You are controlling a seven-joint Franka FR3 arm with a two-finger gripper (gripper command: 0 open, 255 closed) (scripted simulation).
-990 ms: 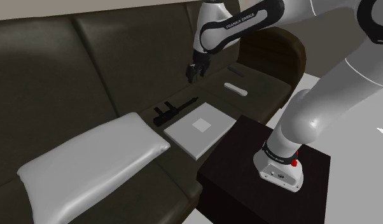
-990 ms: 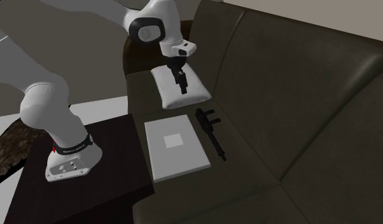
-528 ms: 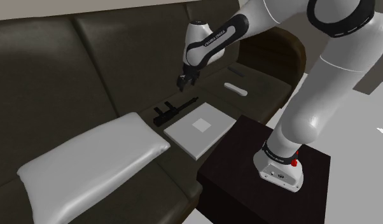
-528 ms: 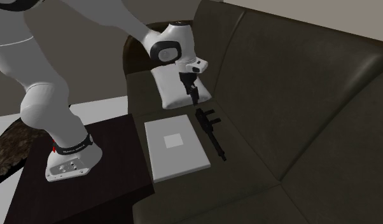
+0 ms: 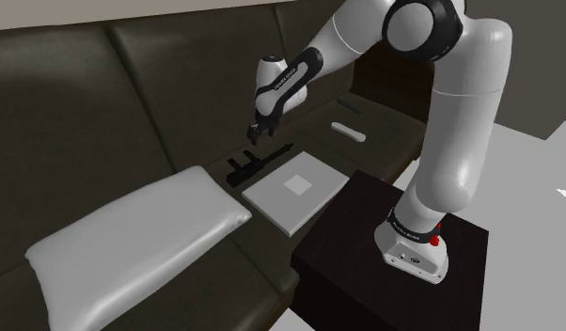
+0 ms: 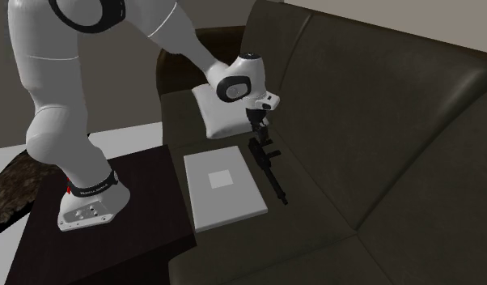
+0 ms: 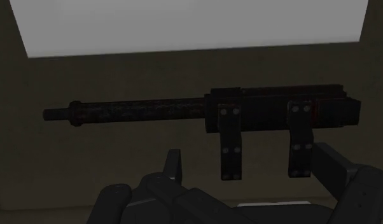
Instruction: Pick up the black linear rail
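While the all-black two-finger hand (image 5: 256,134) (image 6: 260,131) (image 7: 247,153) hovers just above the sofa seat, its fingers (image 7: 174,167) stand apart, clamped on nothing. Right under it lies the black linear rail (image 5: 258,162) (image 6: 270,168) (image 7: 247,109): thin dark rod, with a thicker block at one end carrying two short brackets. In the wrist view the block lies beyond the fingertips, and only the ends of both brackets sit between the spread fingers; contact with either finger can't be told. The hand is over the block end, pointing down at it. The rail lies flat on the dark cushioned sofa (image 5: 159,85) (image 6: 379,121), near the foot of the backrest.

Just beside the rail, on the side away from the backrest, lies a flat white square slab (image 5: 295,188) (image 6: 223,190) (image 7: 190,25) with a paler square in its middle; the two are close, and touching can't be told. A big white pillow (image 5: 131,235) (image 6: 222,117) rests on the seat, toward the shoulder view's lower left, apart from the rail. A small white oblong thing (image 5: 348,131) lies on the far seat cushion, at the shoulder view's right of the hand.

The white arm with dark joints (image 5: 460,122) (image 6: 48,89) arches up from the dark box stand (image 5: 356,235) (image 6: 145,178), set against the sofa front, and reaches down over the seat.
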